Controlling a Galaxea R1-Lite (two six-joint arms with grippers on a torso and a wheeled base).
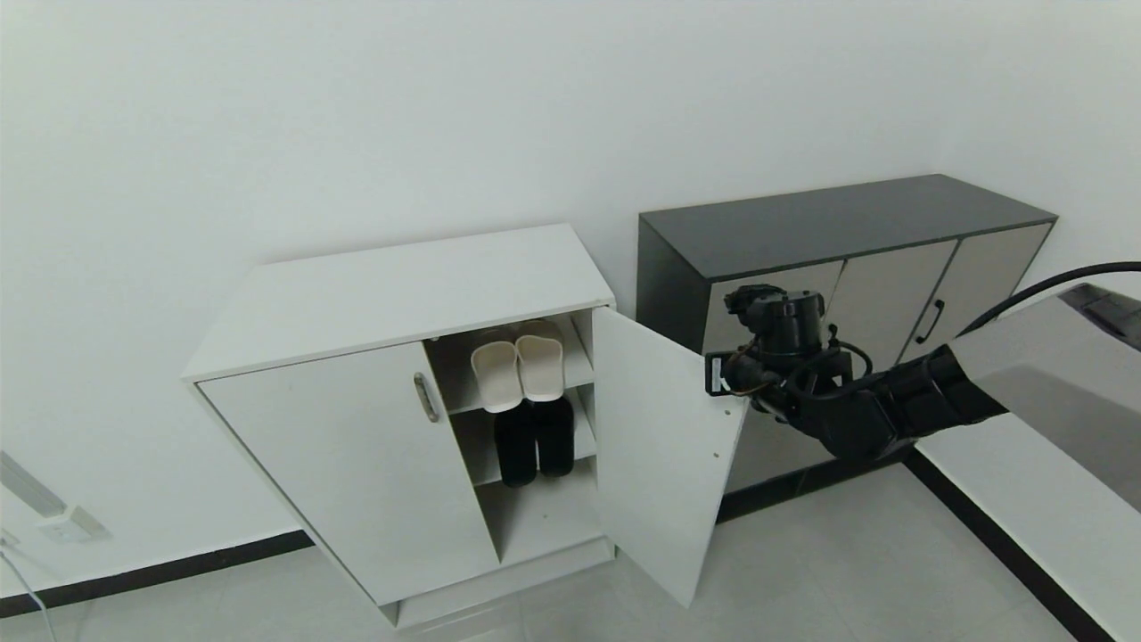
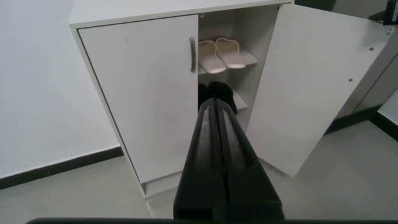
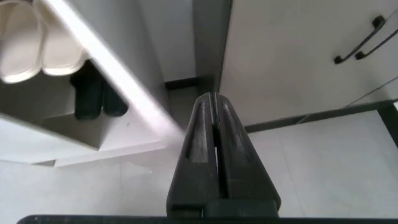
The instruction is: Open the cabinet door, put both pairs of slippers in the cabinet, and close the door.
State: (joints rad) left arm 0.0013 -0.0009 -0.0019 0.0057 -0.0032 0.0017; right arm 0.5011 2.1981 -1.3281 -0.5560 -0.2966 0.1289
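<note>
Both pairs of slippers lie inside the white cabinet (image 1: 401,294). The white slippers (image 1: 520,367) sit side by side on the upper shelf, their ends reaching past its front edge. The black slippers (image 1: 535,441) sit side by side on the shelf directly below.

The cabinet's right door (image 1: 660,446) stands wide open, swung out over the floor. The left door (image 1: 348,464) is closed, with a metal handle (image 1: 425,398) upright near its inner edge.

The right gripper (image 1: 718,374) is at the free edge of the open door, near its upper corner. In the right wrist view the right gripper (image 3: 215,102) has its fingers pressed together with nothing between them. Whether it touches the door cannot be told. The left gripper (image 2: 214,106) is likewise clenched on nothing. It hangs in front of the cabinet, well apart from it, in line with the gap between the two doors.

The cabinet stands against a plain white wall (image 1: 357,116) on a floor of pale tiles (image 1: 847,553), with a black skirting strip (image 1: 160,571) along the wall's foot. Just beside it on the robot's right stands a dark grey cabinet (image 1: 838,223) with pale closed doors and a black handle (image 1: 931,321). A white wall socket (image 1: 71,526) sits low on the wall at the far left.
</note>
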